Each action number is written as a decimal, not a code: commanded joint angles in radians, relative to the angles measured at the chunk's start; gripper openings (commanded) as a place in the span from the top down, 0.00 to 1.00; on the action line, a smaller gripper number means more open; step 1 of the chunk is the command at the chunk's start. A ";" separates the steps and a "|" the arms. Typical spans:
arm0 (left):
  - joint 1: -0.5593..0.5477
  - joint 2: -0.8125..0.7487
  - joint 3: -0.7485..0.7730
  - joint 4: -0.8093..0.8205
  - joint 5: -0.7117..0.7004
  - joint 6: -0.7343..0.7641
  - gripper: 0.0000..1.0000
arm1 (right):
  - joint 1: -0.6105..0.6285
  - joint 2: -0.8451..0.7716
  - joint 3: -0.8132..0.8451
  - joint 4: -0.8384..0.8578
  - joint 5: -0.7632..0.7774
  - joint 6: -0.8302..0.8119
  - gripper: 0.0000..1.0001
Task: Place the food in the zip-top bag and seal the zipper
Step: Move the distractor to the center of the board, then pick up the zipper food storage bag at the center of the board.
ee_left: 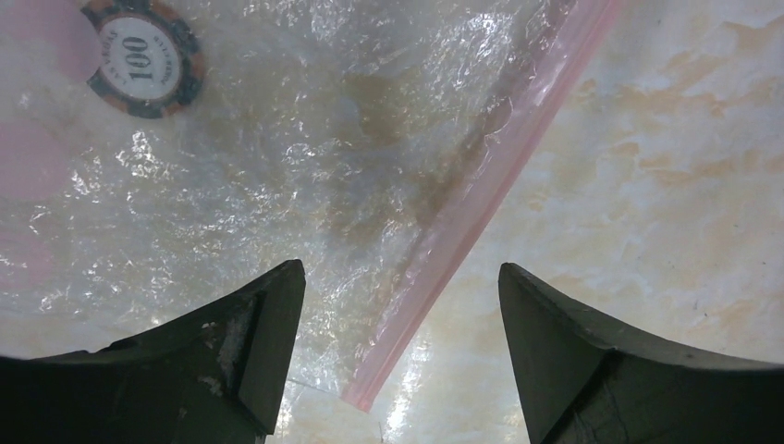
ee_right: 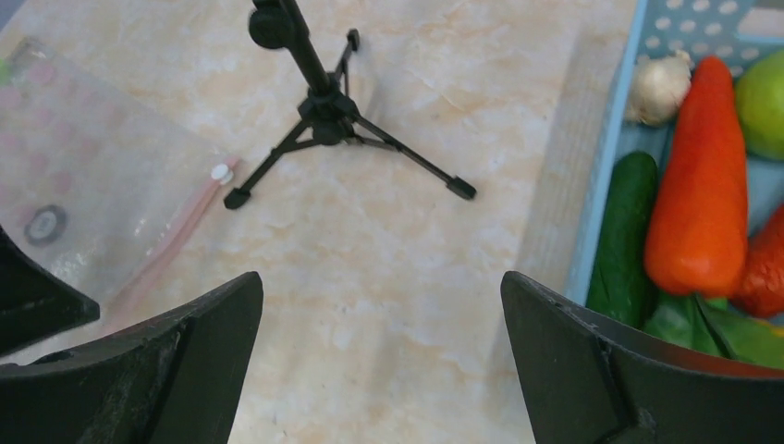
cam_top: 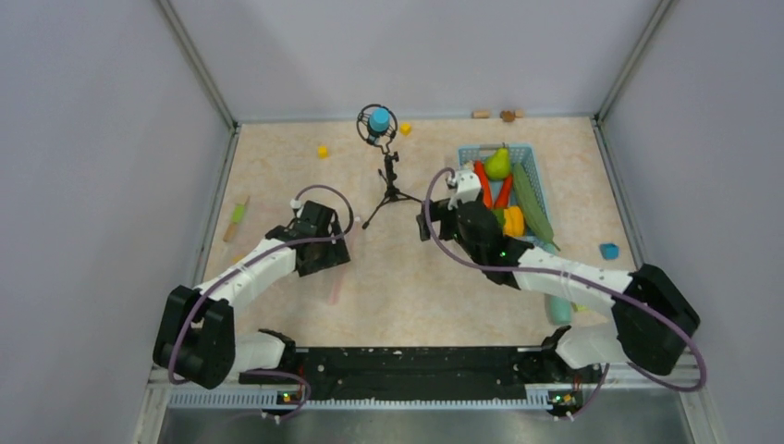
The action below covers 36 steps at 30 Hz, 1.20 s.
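Note:
The clear zip-top bag (ee_left: 277,185) lies flat on the table under my left gripper (ee_left: 399,268), which is open with its jaws on either side of the pink zipper (ee_left: 462,222) near its end. The bag (ee_right: 92,157) and zipper (ee_right: 171,240) also show in the right wrist view. The food sits in the light blue basket (cam_top: 467,151): pear (cam_top: 497,165), carrot (ee_right: 703,185), garlic (ee_right: 658,85), cucumber (ee_right: 624,231), yellow pepper (cam_top: 513,220). My right gripper (ee_right: 381,277) is open and empty over bare table, just left of the basket wall (ee_right: 601,176).
A small black tripod (ee_right: 324,111) with a blue-capped mount (cam_top: 379,120) stands between the arms. A "100" poker chip (ee_left: 143,55) shows at the bag. Yellow cubes (cam_top: 323,151) sit at the back, a blue cube (cam_top: 608,251) and teal cylinder (cam_top: 558,308) on the right.

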 commanded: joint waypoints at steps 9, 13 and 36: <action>-0.051 0.113 0.051 0.026 -0.020 0.058 0.24 | 0.010 -0.424 -0.227 -0.131 0.094 0.120 0.01; -0.053 0.136 0.070 0.031 -0.020 0.050 0.49 | 0.010 -0.509 -0.267 -0.146 0.115 0.128 0.01; -0.149 -0.360 0.083 -0.181 0.199 -0.091 1.00 | 0.010 -0.689 -0.340 -0.101 -0.068 0.146 0.01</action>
